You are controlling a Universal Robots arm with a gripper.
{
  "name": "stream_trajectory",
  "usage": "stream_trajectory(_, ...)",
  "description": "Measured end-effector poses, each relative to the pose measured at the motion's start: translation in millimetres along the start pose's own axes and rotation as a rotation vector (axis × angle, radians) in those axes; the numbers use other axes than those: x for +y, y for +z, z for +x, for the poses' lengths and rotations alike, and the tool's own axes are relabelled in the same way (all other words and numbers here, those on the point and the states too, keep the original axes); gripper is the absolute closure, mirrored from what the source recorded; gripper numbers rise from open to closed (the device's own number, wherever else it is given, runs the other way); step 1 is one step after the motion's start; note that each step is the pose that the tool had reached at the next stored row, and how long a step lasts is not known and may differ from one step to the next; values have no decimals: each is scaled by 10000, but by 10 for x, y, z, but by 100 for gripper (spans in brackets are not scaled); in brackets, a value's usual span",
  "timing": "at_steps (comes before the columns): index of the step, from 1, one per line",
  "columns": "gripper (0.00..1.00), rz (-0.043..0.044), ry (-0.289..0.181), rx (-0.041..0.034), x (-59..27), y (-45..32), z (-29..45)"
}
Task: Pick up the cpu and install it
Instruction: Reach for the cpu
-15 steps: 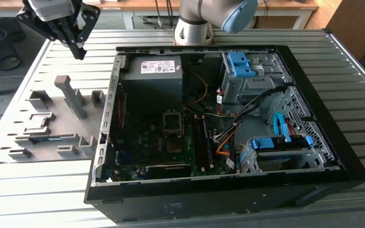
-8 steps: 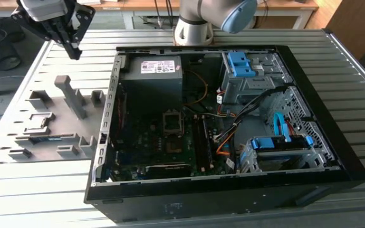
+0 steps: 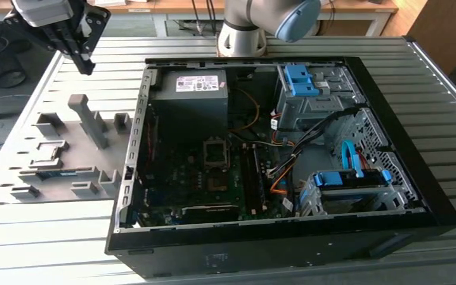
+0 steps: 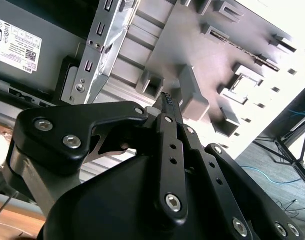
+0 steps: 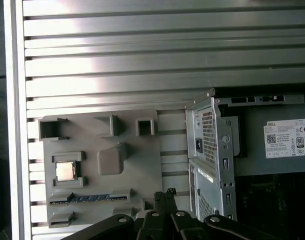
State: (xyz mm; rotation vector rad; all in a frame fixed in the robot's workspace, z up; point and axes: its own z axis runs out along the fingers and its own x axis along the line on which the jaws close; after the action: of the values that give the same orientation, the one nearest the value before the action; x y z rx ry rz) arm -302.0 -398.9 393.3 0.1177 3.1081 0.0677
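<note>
Closed on nothing, the end effector (image 3: pixel 86 64) hangs over the slatted metal table (image 3: pixel 46 237) beside the open computer case (image 3: pixel 291 249). The square cpu (image 5: pixel 66 171) lies flat, silvery face up, in a grey tray's (image 5: pixel 137 160) pocket.

One gripper (image 3: pixel 87 64). One grey holder tray (image 5: pixel 142 165) ahead of the gripper, holding one cpu (image 5: pixel 66 171) and one memory stick (image 5: pixel 90 198) in its recesses. One open computer case (image 3: pixel 418 196) beside the gripper, containing one grey power supply box (image 3: pixel 188 110) with one white label (image 3: pixel 200 83), one motherboard (image 3: pixel 188 178) and two blue plastic brackets (image 3: pixel 299 80). One pale arm base (image 3: pixel 242 38) to the gripper's side, at the case's edge. One slatted metal table (image 3: pixel 38 237) under gripper, tray and case
</note>
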Motion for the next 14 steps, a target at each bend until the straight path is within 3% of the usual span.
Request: stream_trajectory(14, 90, -1, 0, -2, -15, -6, 207)
